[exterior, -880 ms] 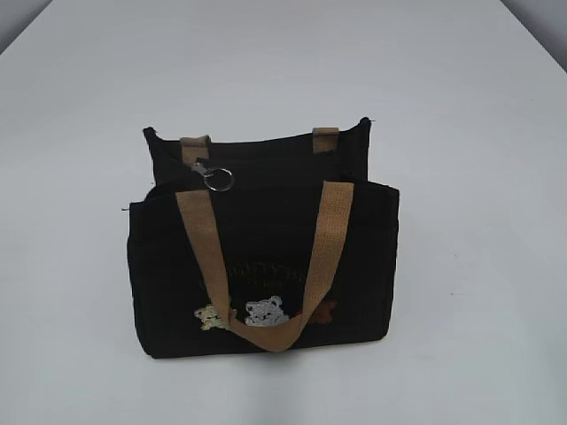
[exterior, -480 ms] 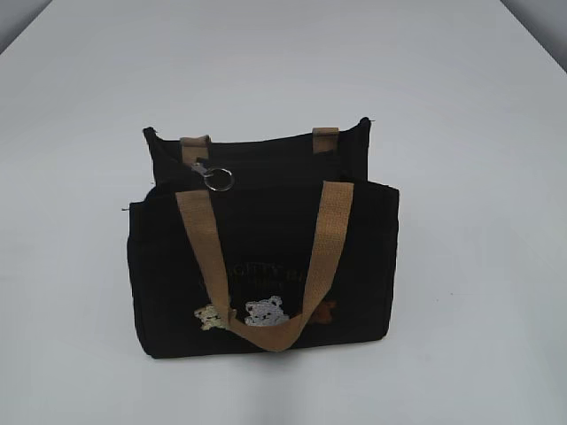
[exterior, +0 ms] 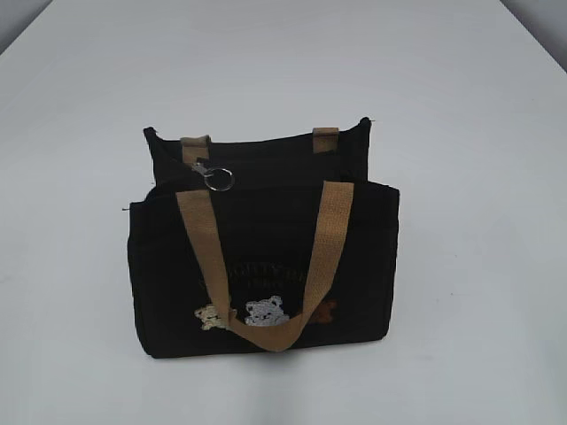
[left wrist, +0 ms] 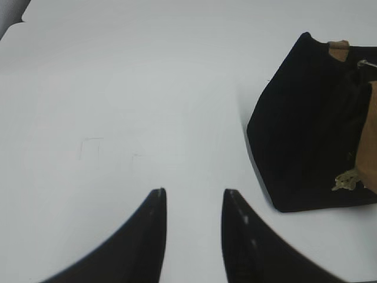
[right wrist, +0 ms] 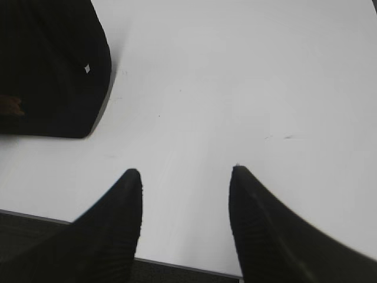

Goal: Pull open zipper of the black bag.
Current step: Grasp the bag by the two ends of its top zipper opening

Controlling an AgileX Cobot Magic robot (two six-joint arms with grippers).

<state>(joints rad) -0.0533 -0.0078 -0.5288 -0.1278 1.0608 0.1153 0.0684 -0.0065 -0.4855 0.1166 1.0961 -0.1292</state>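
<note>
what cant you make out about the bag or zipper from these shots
- zipper: exterior view, track lost against black fabric, so open or closed is unclear.
- gold lettering: exterior view, too faint and blurred to read.
- black bag: left wrist view, cut off by the right edge.

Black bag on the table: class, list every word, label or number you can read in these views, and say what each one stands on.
Gold lettering on the front of the black bag: too faint and blurred to read, and partly hidden by the tan strap.
The table and both wrist views: no text visible.
</note>
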